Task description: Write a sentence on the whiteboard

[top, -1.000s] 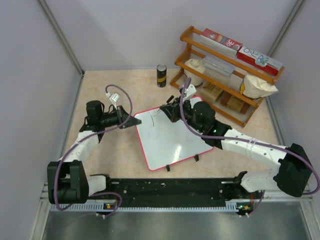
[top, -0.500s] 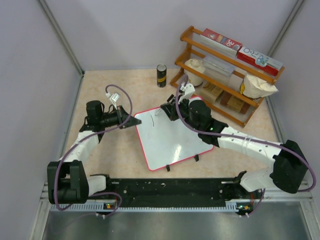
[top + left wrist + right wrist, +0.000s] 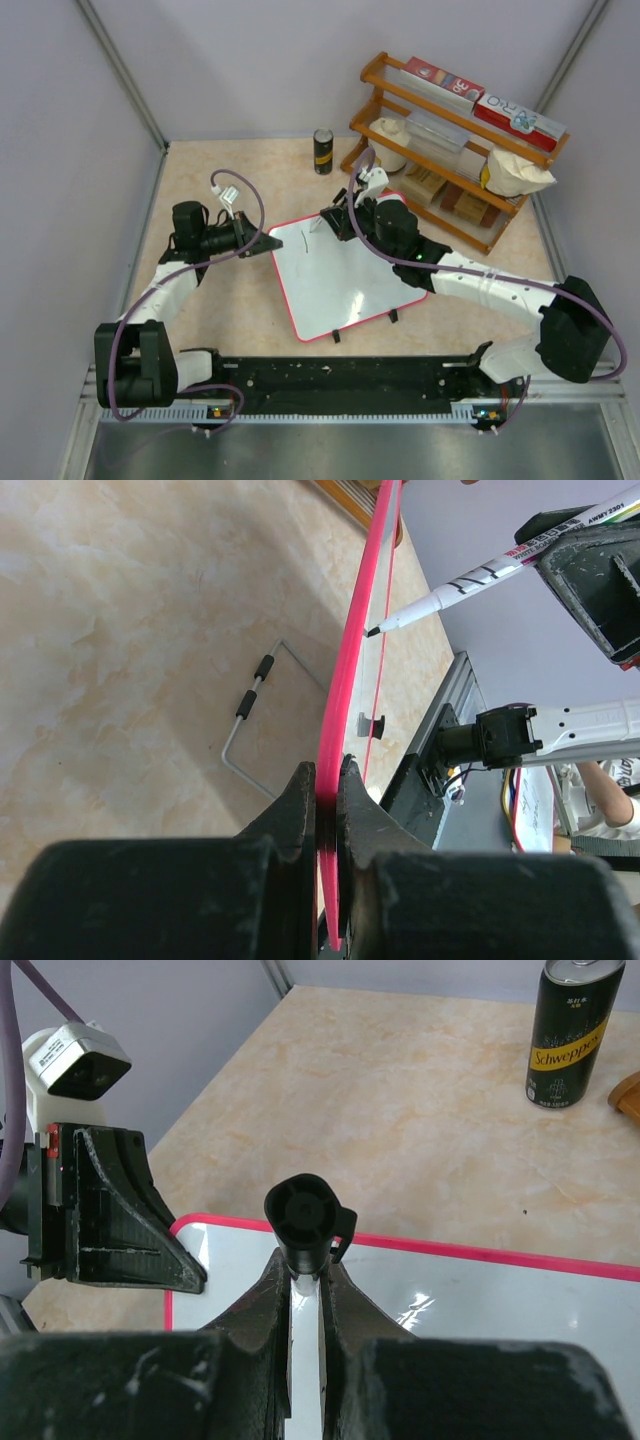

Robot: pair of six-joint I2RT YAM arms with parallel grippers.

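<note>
Whiteboard (image 3: 340,285) on the surface (image 3: 240,170) between the two arms, set askew, red rim all round. Clenched at its left edge by the left gripper (image 3: 325,780), jaws pressed onto the rim from both sides. Grasped in the right gripper (image 3: 305,1275): a marker (image 3: 470,578), held fast well back from its tip and aimed at the far-left part of the white face. Could not tell contact from a small gap at the tip in any view. Of the sentence (image 3: 303,240), saw only a short dark stroke near that corner, too small to read; judged the writing barely begun. Noted a drink can (image 3: 568,1035) and a wooden rack (image 3: 450,150) beyond the board's far edge, near the right arm. Risks from here, as judged: pressed too hard, could drive the marker back through the jaws or tilt it, given the long reach between grip and tip; pressed too lightly, could leave broken strokes. Pushed sideways by the pen, could pivot the board about the single clamped spot on the rim and slant the letters. Begun this close to a corner on a board lying askew, could run the line off the rim or crowd the later words. Swept back over fresh ink, could smear it. Swung wide on a far stroke, could knock the can over.
</note>
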